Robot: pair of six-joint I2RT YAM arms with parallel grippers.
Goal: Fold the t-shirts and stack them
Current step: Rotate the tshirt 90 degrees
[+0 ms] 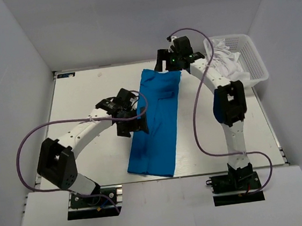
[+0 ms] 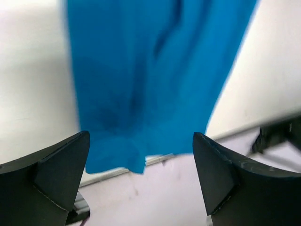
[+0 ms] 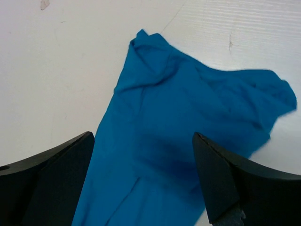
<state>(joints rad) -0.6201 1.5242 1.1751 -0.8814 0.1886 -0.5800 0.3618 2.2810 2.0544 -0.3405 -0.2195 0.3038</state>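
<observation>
A bright blue t-shirt (image 1: pixel 157 123) lies on the table folded lengthwise into a long strip, running from the far middle to the near edge. My left gripper (image 1: pixel 135 124) hovers at the strip's left edge about halfway along. It is open, and in the left wrist view nothing sits between the fingers of the left gripper (image 2: pixel 141 160), with the t-shirt (image 2: pixel 150 80) beyond them. My right gripper (image 1: pixel 163 63) is over the strip's far end. In the right wrist view the right gripper (image 3: pixel 143 169) is open above the t-shirt (image 3: pixel 188 141), holding nothing.
A white lattice basket (image 1: pixel 256 59) stands at the back right corner with crumpled white cloth (image 1: pixel 226 56) in it. The white table (image 1: pixel 84 93) ends at a metal rail (image 1: pixel 148 184) near the arm bases. Grey walls close in the sides and back.
</observation>
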